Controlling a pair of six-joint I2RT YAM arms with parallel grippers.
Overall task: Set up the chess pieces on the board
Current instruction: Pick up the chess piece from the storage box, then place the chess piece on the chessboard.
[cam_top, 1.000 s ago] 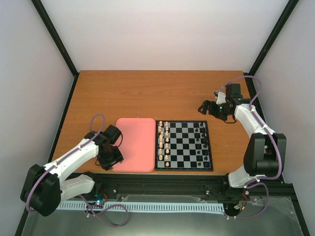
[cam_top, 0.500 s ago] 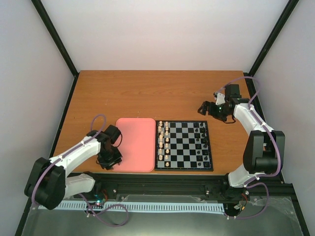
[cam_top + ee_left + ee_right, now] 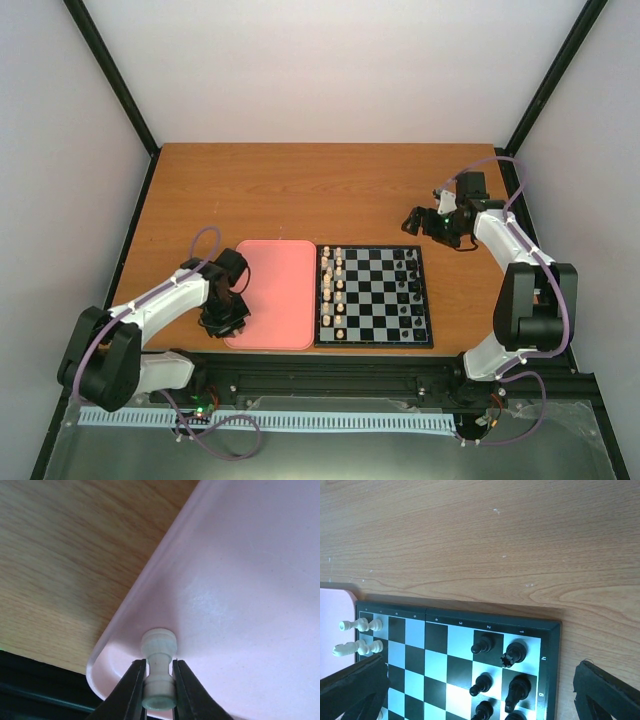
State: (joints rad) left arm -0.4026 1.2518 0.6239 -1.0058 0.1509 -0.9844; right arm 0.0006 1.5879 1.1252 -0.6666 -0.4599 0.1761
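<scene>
My left gripper (image 3: 224, 320) is at the near left corner of the pink tray (image 3: 275, 290). In the left wrist view it (image 3: 159, 666) is shut on a cream-white chess piece (image 3: 159, 647), gripped round its waist just inside the tray (image 3: 240, 580) rim. The board (image 3: 373, 344) lies right of the tray. Several white pieces (image 3: 333, 290) stand in its left columns and black pieces (image 3: 408, 290) in its right columns. My right gripper (image 3: 425, 222) is open and empty above the table beyond the board's far right corner (image 3: 470, 614). Its view shows black pieces (image 3: 514, 652) and several white pieces (image 3: 360, 625).
The orange-brown wooden table (image 3: 300, 190) stretches behind the tray and board. A black rail (image 3: 330, 375) runs along the near edge by the arm bases. White walls with black corner posts (image 3: 110, 75) enclose the sides and back.
The left arm has swung its elbow inward and shifted the gripper slightly at the tray's near left corner. The right arm has barely moved.
</scene>
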